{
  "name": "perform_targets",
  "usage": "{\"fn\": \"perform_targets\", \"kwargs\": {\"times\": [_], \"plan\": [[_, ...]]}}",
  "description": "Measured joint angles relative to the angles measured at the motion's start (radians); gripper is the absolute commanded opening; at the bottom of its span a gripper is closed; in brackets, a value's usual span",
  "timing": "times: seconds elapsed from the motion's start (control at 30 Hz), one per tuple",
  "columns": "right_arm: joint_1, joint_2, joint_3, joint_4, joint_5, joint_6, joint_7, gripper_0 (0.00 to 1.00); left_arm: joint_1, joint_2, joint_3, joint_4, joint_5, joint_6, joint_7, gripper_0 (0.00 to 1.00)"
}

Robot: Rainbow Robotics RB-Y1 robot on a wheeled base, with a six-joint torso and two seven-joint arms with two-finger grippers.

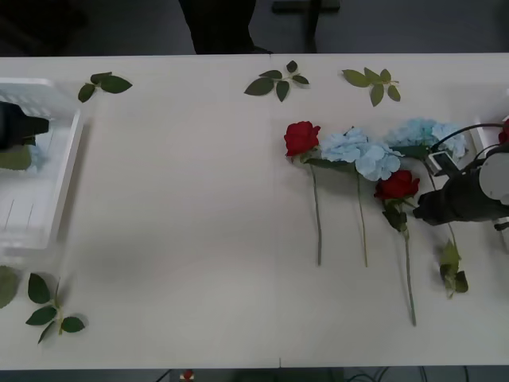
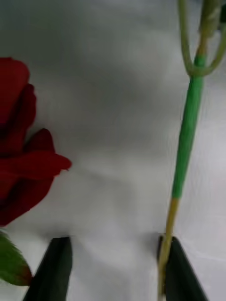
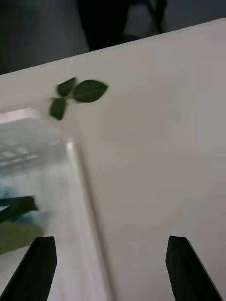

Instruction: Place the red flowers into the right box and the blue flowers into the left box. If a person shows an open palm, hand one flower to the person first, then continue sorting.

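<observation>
Two red flowers [image 1: 301, 138] [image 1: 396, 185] and two blue flowers [image 1: 362, 151] [image 1: 425, 134] lie on the table's right half, stems toward me. My right gripper [image 1: 425, 208] hangs low and open beside the nearer rose [image 2: 23, 141]. A blue flower's green-and-yellow stem [image 2: 186, 141] rests against one fingertip [image 2: 181, 273]. The left box [image 1: 60, 183] stands at the left edge with a blue flower and leaves [image 3: 19, 207] inside. My left gripper [image 3: 110, 268] is open above its rim [image 3: 70, 150]. The right box [image 1: 479, 143] shows as a pale sliver at the far right. The open palm is out of view.
Loose leaf sprigs lie along the far edge [image 1: 105, 83] [image 1: 278, 83] [image 1: 372, 82] and at the near left corner [image 1: 48, 306]. A person's dark legs [image 1: 219, 24] stand behind the table. The table's middle is bare white surface.
</observation>
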Motion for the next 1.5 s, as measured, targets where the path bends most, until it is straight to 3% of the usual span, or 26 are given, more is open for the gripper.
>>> {"fn": "perform_targets", "kwargs": {"times": [0.1, 0.3, 0.47, 0.6, 0.8, 0.93, 1.07, 1.17, 1.4, 1.5], "plan": [[0.000, 0.003, 0.000, 0.000, -0.003, 0.000, 0.000, 0.00, 0.021, 0.000, -0.029, -0.012, 0.119, -0.005, -0.062, 0.70], [0.000, 0.003, 0.000, 0.000, -0.020, -0.004, 0.000, 0.00, 0.059, 0.000, -0.016, 0.010, 0.435, -0.005, -0.397, 0.71], [-0.001, 0.003, -0.030, 0.000, -0.050, -0.028, 0.003, 0.00, 0.091, 0.000, -0.017, 0.013, 0.571, -0.004, -0.531, 0.72], [-0.001, 0.003, -0.145, -0.023, -0.070, -0.001, 0.111, 0.00, 0.103, 0.000, -0.060, 0.015, 0.647, -0.004, -0.802, 0.73], [-0.001, 0.003, -0.363, -0.089, -0.214, 0.114, 0.300, 0.00, 0.103, 0.000, -0.186, 0.015, 0.736, -0.058, -0.820, 0.74], [-0.001, 0.003, -0.437, -0.128, -0.444, 0.211, 0.389, 0.00, 0.103, -0.001, -0.305, 0.016, 0.769, -0.146, -0.862, 0.77], [-0.001, 0.003, -0.415, -0.146, -0.680, 0.245, 0.459, 0.00, 0.102, -0.009, -0.366, 0.016, 0.768, -0.165, -0.862, 0.78], [-0.002, 0.003, -0.358, -0.148, -0.846, 0.253, 0.459, 0.00, 0.102, -0.028, -0.357, 0.017, 0.765, -0.165, -0.862, 0.85], [-0.002, 0.003, -0.226, -0.237, -1.064, 0.222, 0.458, 0.00, 0.102, -0.102, -0.348, 0.026, 0.764, -0.165, -0.862, 1.00], [-0.002, 0.012, -0.191, -0.288, -1.106, 0.189, 0.457, 0.00, 0.102, -0.162, -0.350, 0.059, 0.766, -0.165, -0.862, 1.00]]}}
